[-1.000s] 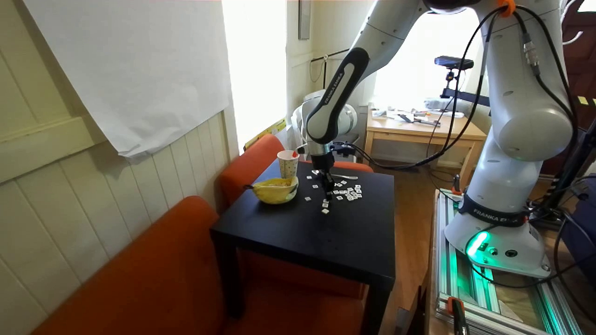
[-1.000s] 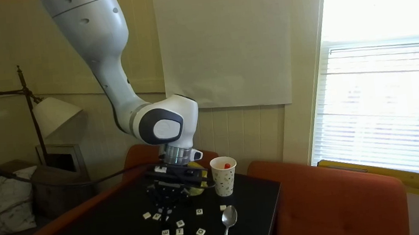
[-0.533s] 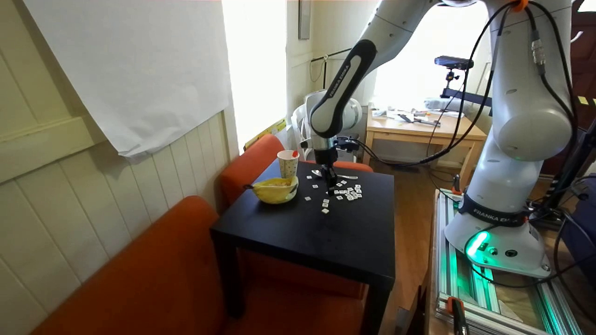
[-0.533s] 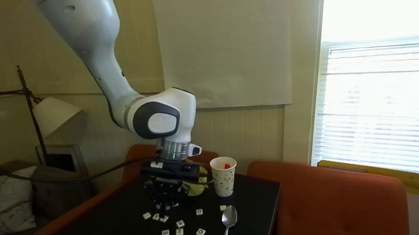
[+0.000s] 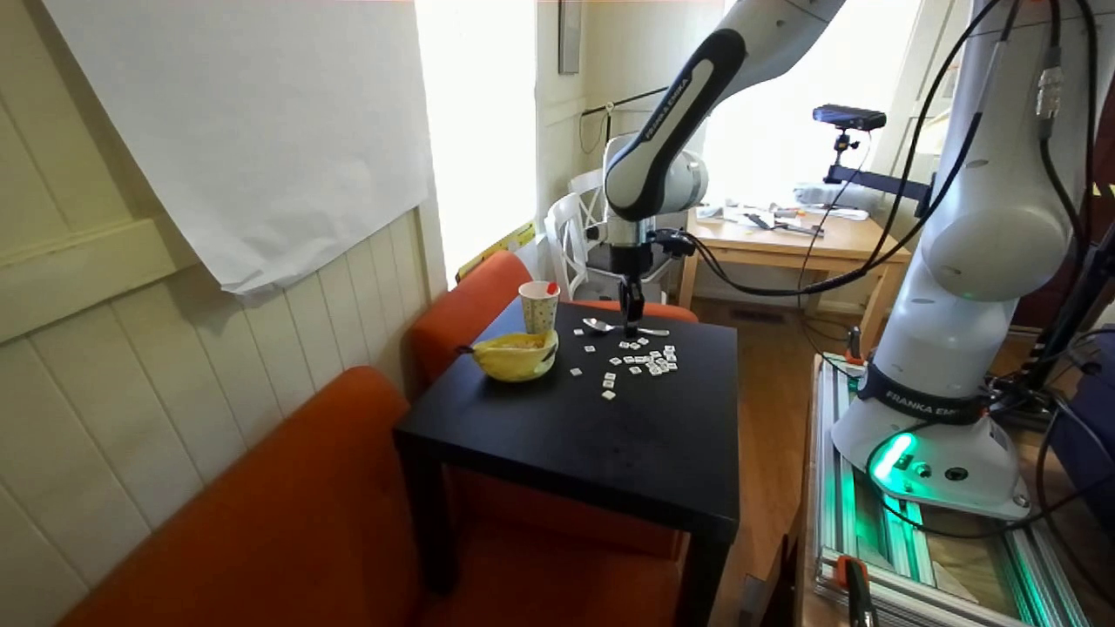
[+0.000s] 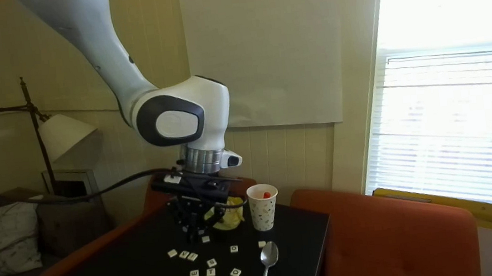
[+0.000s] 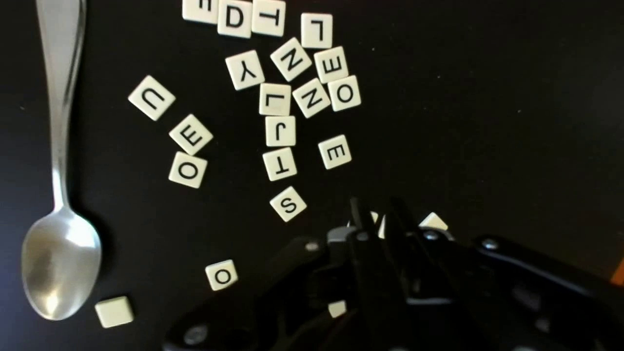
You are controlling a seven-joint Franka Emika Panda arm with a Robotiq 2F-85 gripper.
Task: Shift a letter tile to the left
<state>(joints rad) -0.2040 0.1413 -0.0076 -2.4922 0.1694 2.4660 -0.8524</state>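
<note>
Several small cream letter tiles lie on a black table (image 5: 557, 435). In an exterior view, a short row holds a blank-looking tile (image 6: 172, 253), a lettered tile (image 6: 183, 254) and another lettered tile (image 6: 192, 256). My gripper (image 5: 631, 331) hangs above the table, apart from the tiles, and also shows in an exterior view (image 6: 194, 239). In the wrist view my gripper (image 7: 375, 202) has a narrow gap between its fingers, with nothing held. Behind the fingers the row of tiles is partly hidden; one tile (image 7: 434, 222) peeks out. An S tile (image 7: 288, 204) lies to their left.
A cluster of letter tiles (image 7: 280, 130) lies nearby. A spoon (image 7: 61, 263) lies at the wrist view's left. A paper cup (image 5: 539, 305) and a yellow bowl (image 5: 516, 357) stand on the table. Orange chairs (image 6: 384, 233) stand round it.
My gripper has risen from the tabletop and moved away from the row of tiles. The tile that was at its fingertips now shows uncovered beside its neighbour.
</note>
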